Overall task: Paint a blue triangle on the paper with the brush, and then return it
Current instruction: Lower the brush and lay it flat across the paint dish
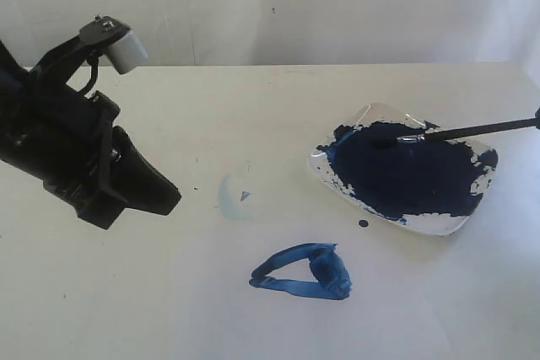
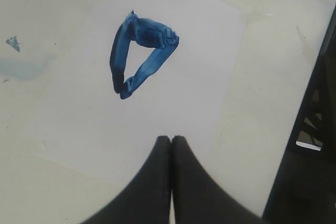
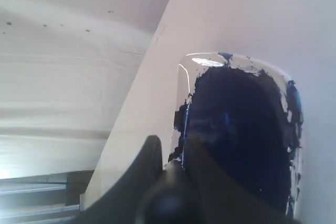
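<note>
The blue triangle (image 1: pixel 302 272) (image 2: pixel 142 53) is a thick dark-blue outline on the white paper (image 2: pixel 184 108). The brush (image 1: pixel 460 131) lies slanted across the paint dish (image 1: pixel 439 225), with its silver ferrule and bristles over the navy paint. Its black handle runs off the exterior view's right edge. In the right wrist view my right gripper (image 3: pixel 172 148) is shut on the blurred end of the brush (image 3: pixel 170 195), right beside the dish (image 3: pixel 210 60). My left gripper (image 1: pixel 171 198) (image 2: pixel 171 139) hangs shut and empty above the paper's edge, apart from the triangle.
A pale-blue smudge (image 1: pixel 229 198) and a small dark dot (image 1: pixel 364 223) mark the cream table (image 1: pixel 253 107). The bulky black left arm (image 1: pixel 59 145) fills the left side. A white wall stands behind the table's far edge. A black frame (image 2: pixel 315 129) rises beside the paper.
</note>
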Tool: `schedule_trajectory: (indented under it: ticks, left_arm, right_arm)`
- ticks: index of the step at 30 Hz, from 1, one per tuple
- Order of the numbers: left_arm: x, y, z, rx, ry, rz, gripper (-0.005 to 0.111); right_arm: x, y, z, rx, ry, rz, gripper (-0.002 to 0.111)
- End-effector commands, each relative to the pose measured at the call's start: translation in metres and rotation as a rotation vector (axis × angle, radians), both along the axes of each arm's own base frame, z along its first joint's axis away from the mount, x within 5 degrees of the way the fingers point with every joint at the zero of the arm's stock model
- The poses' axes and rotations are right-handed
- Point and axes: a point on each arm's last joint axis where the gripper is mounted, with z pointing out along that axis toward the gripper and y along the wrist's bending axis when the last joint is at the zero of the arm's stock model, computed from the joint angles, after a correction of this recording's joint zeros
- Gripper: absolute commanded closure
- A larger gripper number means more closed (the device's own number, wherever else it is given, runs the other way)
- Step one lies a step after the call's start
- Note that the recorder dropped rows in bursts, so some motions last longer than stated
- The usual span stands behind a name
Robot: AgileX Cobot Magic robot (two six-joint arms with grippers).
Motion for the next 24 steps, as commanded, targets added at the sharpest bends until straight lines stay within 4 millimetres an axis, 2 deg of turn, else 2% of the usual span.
schedule_trajectory:
  ticks: [1,10,18,24]
  left_arm:
    - [-0.003,0.001,0.002,-0.021,0.015,0.006,0.107]
    - [-0.004,0.000,0.002,-0.033,0.025,0.007,0.107]
    - [-0.004,0.000,0.002,-0.032,0.026,0.006,0.107]
    - [-0.004,0.000,0.002,-0.032,0.026,0.006,0.107]
  right_arm:
    - [-0.003,-0.008,-0.005,0.038,-0.020,-0.054,0.108]
    - [-0.001,-0.009,-0.009,0.064,-0.013,-0.078,0.108]
    - [-0.001,-0.009,-0.031,0.085,0.044,-0.066,0.108]
    - [-0.001,-0.009,-0.040,0.097,0.065,-0.066,0.108]
